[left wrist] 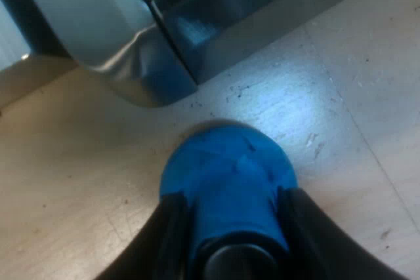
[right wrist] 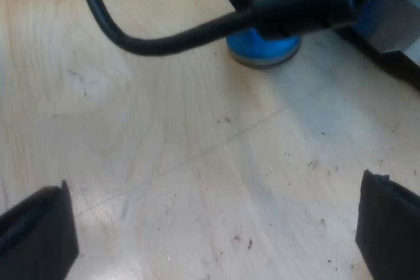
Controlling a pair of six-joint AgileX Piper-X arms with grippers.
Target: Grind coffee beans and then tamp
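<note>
The left gripper point(left wrist: 230, 201) is clamping its two fingers on the blue tamper point(left wrist: 226, 168), which is standing on the wooden table point(left wrist: 65, 181) near the espresso machine point(left wrist: 131, 24) at its metal base. The right gripper point(right wrist: 213, 224) is hovering over the table farther off, fingers spread wide and holding nothing. Dark specks point(right wrist: 249, 244) are lying about, grounds I'd guess, so grinding is probably done, while tamping itself is looking not yet begun.

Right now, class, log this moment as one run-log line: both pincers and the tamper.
left pincer: shut on blue tamper | tamper: base on table, by espresso machine | right pincer: open, empty, over table
</note>
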